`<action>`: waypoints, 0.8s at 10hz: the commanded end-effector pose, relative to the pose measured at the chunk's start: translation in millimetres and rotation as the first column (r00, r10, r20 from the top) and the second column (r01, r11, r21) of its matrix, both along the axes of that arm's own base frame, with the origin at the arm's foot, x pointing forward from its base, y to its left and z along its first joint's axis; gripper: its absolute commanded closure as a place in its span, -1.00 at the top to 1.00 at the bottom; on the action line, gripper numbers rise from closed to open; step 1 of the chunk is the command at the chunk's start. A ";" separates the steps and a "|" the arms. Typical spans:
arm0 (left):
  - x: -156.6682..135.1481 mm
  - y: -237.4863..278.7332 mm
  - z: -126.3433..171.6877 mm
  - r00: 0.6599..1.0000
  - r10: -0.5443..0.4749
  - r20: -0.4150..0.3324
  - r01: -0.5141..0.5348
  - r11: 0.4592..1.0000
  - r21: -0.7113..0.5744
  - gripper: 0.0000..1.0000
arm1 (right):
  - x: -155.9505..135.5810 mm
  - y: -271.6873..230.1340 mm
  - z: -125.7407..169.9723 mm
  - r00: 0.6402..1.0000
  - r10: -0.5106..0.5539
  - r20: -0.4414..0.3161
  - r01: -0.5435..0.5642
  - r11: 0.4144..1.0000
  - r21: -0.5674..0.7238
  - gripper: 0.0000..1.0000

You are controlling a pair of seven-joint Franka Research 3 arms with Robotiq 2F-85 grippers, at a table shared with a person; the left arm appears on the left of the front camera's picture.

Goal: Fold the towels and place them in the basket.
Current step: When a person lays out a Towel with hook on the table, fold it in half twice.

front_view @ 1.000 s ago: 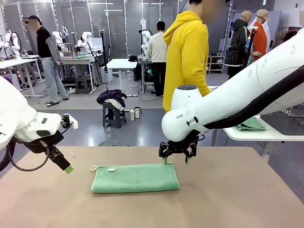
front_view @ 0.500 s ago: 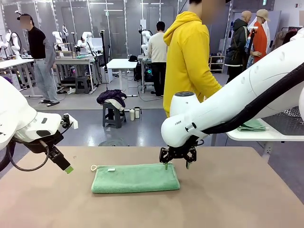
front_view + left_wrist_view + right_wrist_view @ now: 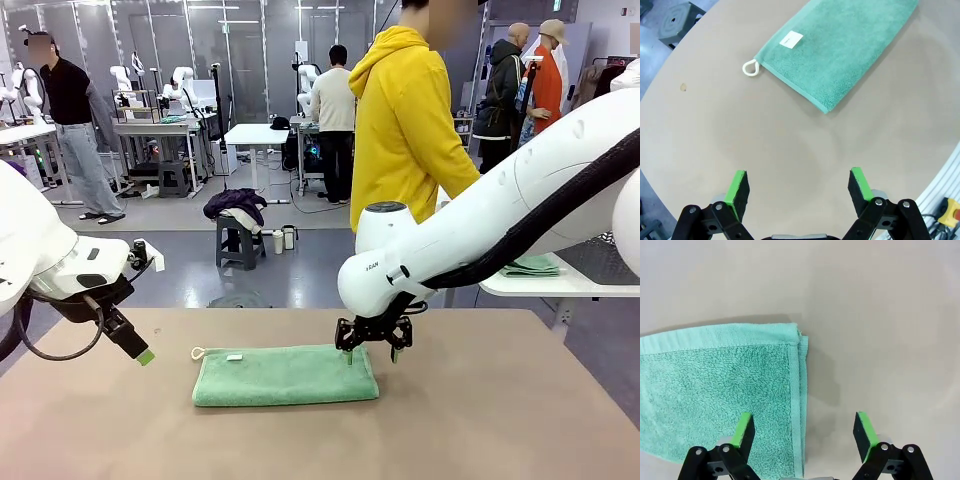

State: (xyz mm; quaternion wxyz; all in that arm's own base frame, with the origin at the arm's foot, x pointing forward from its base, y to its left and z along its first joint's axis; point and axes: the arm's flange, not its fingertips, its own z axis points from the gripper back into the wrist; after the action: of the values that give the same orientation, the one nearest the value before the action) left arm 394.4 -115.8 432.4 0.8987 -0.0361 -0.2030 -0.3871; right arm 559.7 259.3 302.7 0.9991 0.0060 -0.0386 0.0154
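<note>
The folded mint green towel (image 3: 285, 375) lies in the middle of the table (image 3: 500, 420). The right gripper (image 3: 803, 432) hangs low over its right end, fingers apart: one finger (image 3: 744, 430) above the terry, the other beyond the edge over bare table. The left gripper (image 3: 799, 187), fingers also apart, sits well left of the towel.

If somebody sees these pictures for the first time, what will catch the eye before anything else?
First comes the mint green towel, folded into a long strip and lying near the middle of the brown table. Next is the right gripper, low over the towel's right end, its fingers open, one above the cloth and one above bare table. Behind it, at the far side of the table, stands a person in a bright yellow hoodie.
</note>
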 end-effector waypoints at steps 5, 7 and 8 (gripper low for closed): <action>1.1 -1.7 -0.9 1.000 0.015 0.007 -0.015 1.000 0.001 1.00 | 5.1 3.9 -10.2 0.999 -0.039 0.015 0.039 0.999 0.008 0.58; 1.1 -1.7 -0.9 1.000 0.015 0.007 -0.015 1.000 0.001 1.00 | 4.8 4.8 -11.0 1.000 -0.027 0.006 0.027 1.000 0.016 -0.62; 1.1 -1.7 -0.9 1.000 0.015 0.007 -0.015 1.000 0.001 1.00 | 6.1 2.7 -12.3 1.000 -0.030 -0.009 0.030 0.999 0.034 -1.00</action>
State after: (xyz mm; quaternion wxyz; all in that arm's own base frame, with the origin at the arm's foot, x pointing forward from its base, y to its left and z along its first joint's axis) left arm 394.4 -115.8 432.4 0.8987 -0.0362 -0.2030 -0.3871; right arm 563.4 260.5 294.5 0.9993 0.0103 -0.0334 0.0100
